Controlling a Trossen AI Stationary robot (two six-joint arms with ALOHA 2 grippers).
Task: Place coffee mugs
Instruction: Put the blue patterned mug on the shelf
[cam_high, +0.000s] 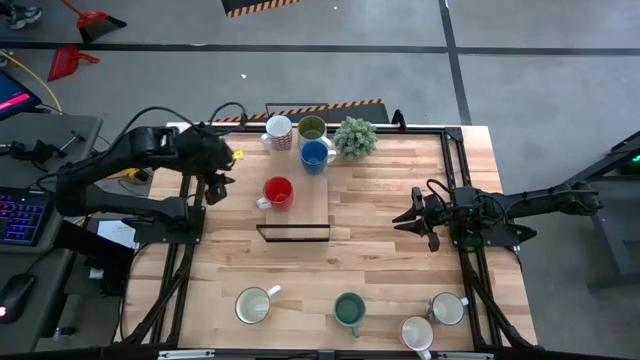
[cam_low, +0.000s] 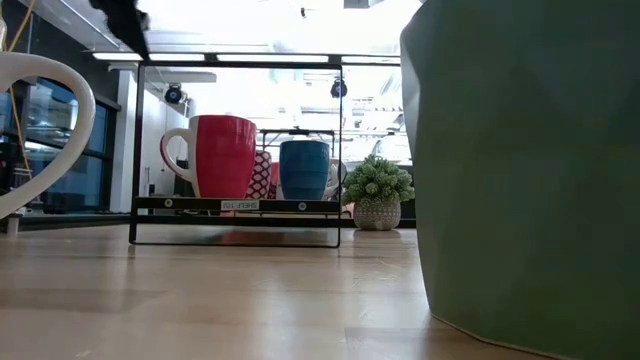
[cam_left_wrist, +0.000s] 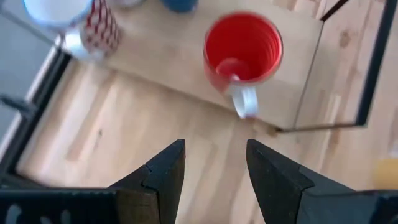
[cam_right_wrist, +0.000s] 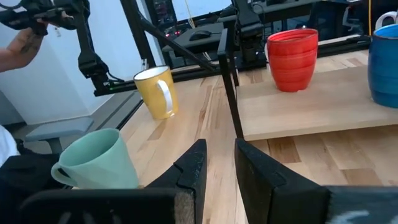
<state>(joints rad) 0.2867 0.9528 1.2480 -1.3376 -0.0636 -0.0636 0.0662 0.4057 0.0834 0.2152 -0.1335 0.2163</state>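
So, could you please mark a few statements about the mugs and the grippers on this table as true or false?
1. The red mug stands upright on the raised wooden shelf. True.
2. The left gripper is closed on the red mug's handle. False: its fingers are open and empty, short of the mug.
3. The blue mug stands beside the small potted plant. True.
4. The teal mug lies on its side. False: it stands upright near the table's front edge.
5. The right gripper holds a white mug. False: it holds nothing.
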